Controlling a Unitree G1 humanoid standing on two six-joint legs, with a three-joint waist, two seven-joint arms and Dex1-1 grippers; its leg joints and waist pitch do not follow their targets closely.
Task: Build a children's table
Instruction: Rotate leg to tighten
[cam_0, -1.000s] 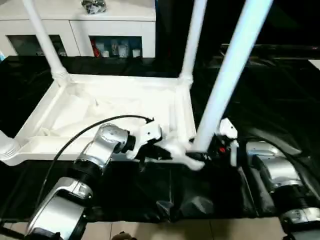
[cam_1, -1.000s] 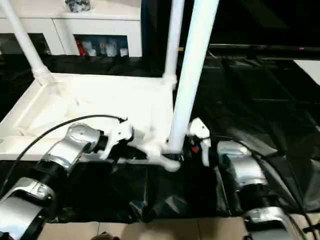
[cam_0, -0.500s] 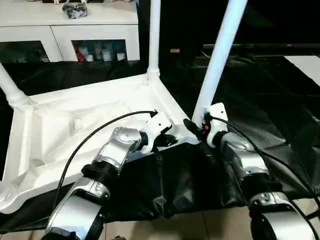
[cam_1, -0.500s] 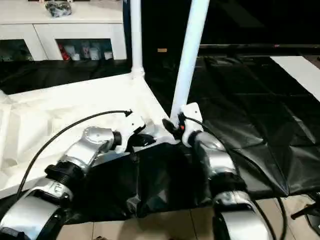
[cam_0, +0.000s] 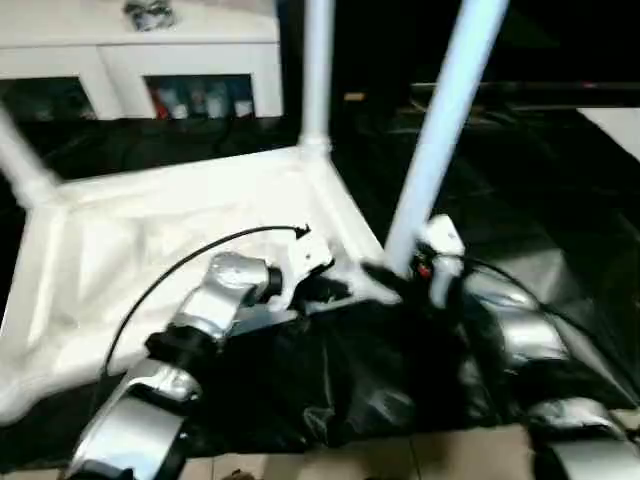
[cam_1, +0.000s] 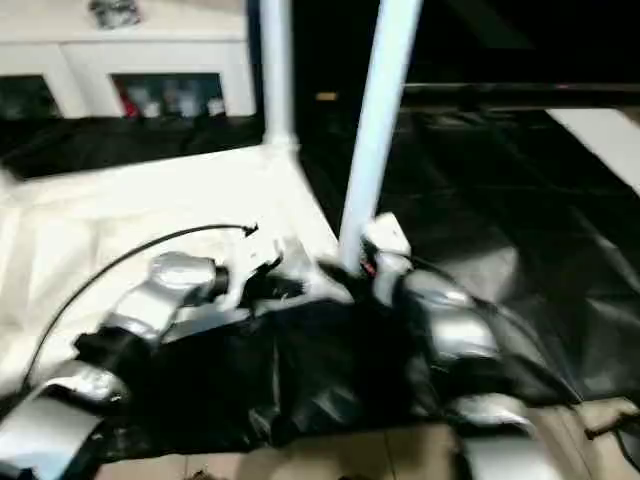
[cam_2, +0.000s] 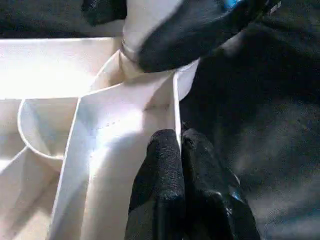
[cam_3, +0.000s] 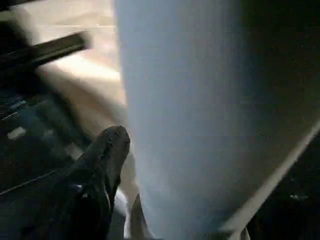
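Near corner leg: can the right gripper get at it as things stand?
Probably yes. The right gripper is already at the base of the near corner leg, one finger beside it; nothing stands between.

Head views smeared by motion blur, edges soft. White children's table (cam_0: 180, 220) overexposed, ribs washed out. Black surface (cam_0: 540, 200) dim, faint sheen on folds. Right wrist view dark, nearest leg (cam_3: 190, 115) out of focus.

My forearms (cam_0: 215, 300) are ribbed silver with white wrist housings, a black cable (cam_0: 170, 280) looping over the left, and black fingers (cam_2: 165, 190).
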